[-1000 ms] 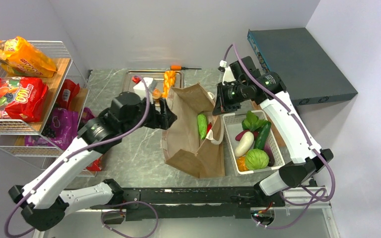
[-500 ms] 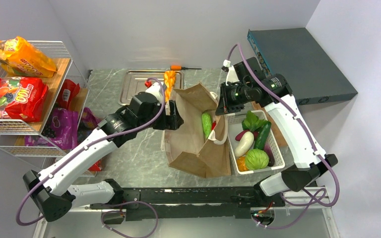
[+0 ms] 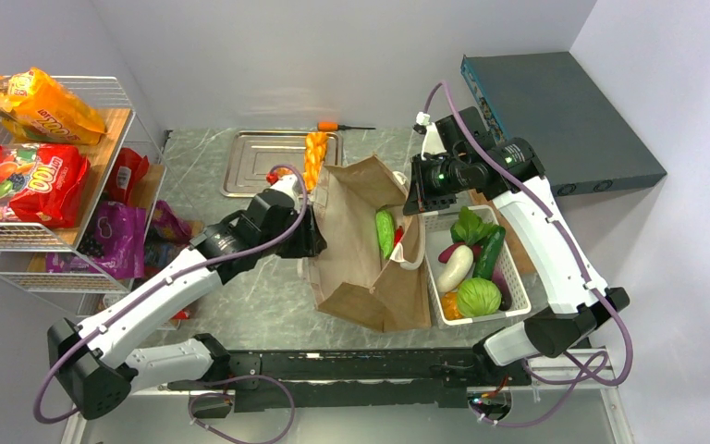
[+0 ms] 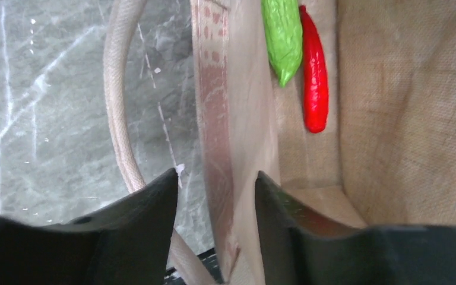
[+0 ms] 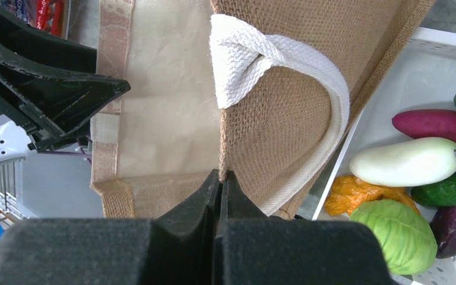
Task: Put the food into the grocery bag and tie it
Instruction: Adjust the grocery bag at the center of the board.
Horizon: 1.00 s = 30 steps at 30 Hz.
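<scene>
One open brown burlap bag (image 3: 374, 301)

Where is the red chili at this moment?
In the left wrist view, upper middle, the red chili lies inside the grocery bag, just right of the light green vegetable.

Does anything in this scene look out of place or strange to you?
Yes: a screwdriver with an orange handle lies on the table behind the metal tray. It is a tool, not food. Nothing looks spilled or damaged.
</scene>
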Available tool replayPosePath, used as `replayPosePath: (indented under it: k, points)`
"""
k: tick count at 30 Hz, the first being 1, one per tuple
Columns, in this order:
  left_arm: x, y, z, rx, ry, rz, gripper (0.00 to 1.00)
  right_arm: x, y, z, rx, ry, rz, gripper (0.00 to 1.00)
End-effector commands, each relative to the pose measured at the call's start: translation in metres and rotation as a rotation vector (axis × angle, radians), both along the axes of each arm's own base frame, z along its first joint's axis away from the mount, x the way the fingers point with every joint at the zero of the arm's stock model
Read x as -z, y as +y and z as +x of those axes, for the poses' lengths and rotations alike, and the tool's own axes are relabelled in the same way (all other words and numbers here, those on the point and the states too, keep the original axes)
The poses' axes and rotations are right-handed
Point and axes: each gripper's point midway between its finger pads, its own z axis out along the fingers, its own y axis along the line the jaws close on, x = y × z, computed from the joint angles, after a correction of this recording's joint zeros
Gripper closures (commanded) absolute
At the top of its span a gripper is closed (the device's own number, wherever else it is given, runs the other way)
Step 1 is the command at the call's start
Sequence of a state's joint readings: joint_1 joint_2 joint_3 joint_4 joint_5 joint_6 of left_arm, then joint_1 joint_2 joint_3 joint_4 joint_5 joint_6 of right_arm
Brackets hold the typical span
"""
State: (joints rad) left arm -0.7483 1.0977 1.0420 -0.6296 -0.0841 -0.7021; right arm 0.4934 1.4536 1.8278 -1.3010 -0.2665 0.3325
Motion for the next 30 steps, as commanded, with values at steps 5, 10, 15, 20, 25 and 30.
replayPosePath:
  k: [5,10,15,20,25,30]
  points:
    - [-0.017,-0.024,0.016,0.052,-0.034,-0.065,0.98,-0.020,-0.003,0.003,0.008,-0.084,0.024,1.00]
    - [-0.022,-0.008,0.022,-0.002,-0.018,0.042,1.00,-0.018,-0.009,0.001,0.022,-0.081,0.003,1.00]
    - [-0.013,0.042,0.024,-0.147,0.036,0.304,1.00,-0.011,-0.021,-0.001,0.045,-0.081,-0.053,1.00]
    - [0.001,0.058,0.017,-0.160,0.076,0.399,1.00,-0.012,-0.027,0.000,0.051,-0.092,-0.071,1.00]
    - [0.008,0.059,0.014,-0.175,0.106,0.400,1.00,-0.018,-0.026,0.003,0.048,-0.099,-0.069,1.00]
    - [0.003,0.055,0.017,-0.176,0.089,0.378,1.00,-0.022,-0.025,0.005,0.049,-0.101,-0.067,1.00]
